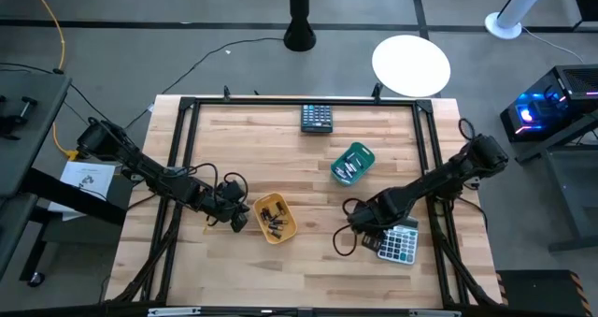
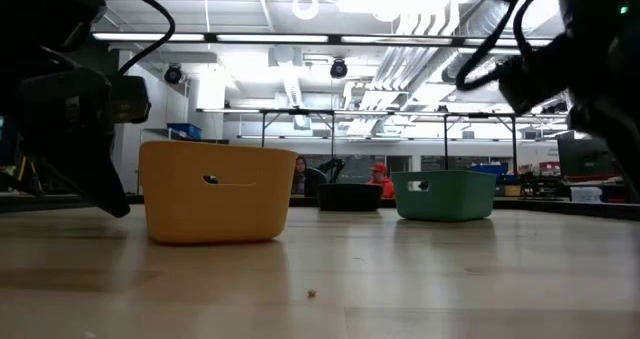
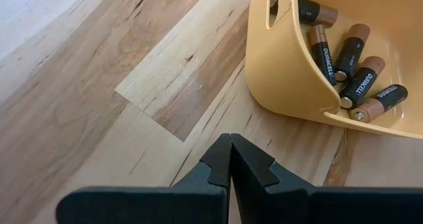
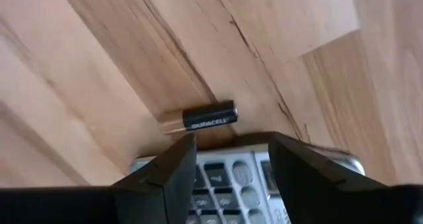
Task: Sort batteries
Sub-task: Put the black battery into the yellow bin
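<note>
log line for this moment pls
left gripper shut, empty, beside yellow tray | right gripper open over calculator, loose battery ahead | teal tray untouched

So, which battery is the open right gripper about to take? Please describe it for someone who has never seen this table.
Find the grey calculator near the right side of the wooden table. One battery lies on the wood along its edge, just ahead of the open right gripper. It lies alone, unlike those in the yellow tray.

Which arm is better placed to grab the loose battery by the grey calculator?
Right. Its open gripper hangs over the grey calculator with the Duracell battery just ahead. The left gripper is shut beside the yellow tray.
</note>
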### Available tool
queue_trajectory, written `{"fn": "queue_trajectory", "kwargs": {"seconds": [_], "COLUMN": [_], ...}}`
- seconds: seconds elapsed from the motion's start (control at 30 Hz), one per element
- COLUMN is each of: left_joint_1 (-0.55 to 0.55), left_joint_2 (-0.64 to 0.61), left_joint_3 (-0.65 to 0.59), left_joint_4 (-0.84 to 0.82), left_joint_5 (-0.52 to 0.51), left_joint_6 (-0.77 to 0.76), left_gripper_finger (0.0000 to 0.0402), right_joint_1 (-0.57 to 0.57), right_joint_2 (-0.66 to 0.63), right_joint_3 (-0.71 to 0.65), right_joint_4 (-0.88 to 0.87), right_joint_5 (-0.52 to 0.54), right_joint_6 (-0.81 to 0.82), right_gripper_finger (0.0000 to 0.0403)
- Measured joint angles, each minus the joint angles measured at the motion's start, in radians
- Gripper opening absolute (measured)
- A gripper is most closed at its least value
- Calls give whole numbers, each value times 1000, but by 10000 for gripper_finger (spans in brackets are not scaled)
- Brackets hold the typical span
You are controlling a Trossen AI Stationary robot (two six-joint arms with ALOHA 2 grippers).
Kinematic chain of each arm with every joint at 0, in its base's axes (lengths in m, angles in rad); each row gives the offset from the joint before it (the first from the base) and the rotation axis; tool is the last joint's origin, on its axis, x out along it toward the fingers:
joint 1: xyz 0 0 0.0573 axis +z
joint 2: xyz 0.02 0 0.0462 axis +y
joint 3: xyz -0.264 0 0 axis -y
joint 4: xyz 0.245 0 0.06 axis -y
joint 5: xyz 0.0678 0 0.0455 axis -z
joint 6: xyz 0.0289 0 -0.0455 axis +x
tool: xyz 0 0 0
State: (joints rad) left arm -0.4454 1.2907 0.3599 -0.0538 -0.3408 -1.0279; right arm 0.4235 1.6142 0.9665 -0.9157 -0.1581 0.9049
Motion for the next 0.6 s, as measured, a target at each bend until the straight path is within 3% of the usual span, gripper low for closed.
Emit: {"fn": "queue_trajectory", "kwargs": {"seconds": [0.27,0.43,0.6], "left_joint_1": [0,0,0], "left_joint_2": [0,0,0], "left_joint_3": [0,0,0], "left_joint_4": [0,0,0], "left_joint_5": [-9,-12,-13], "left_joint_6": [4,9,9], "left_gripper_finger": [0,0,0], "right_joint_1": [23,-7,6], "right_joint_2": [-59,-58,-39], "right_joint_3": [0,0,0], "right_joint_4": [13,139,79], "right_joint_5": [9,-16,-26], "right_joint_6": [188,376,552], "right_gripper_finger": [183,183,183]}}
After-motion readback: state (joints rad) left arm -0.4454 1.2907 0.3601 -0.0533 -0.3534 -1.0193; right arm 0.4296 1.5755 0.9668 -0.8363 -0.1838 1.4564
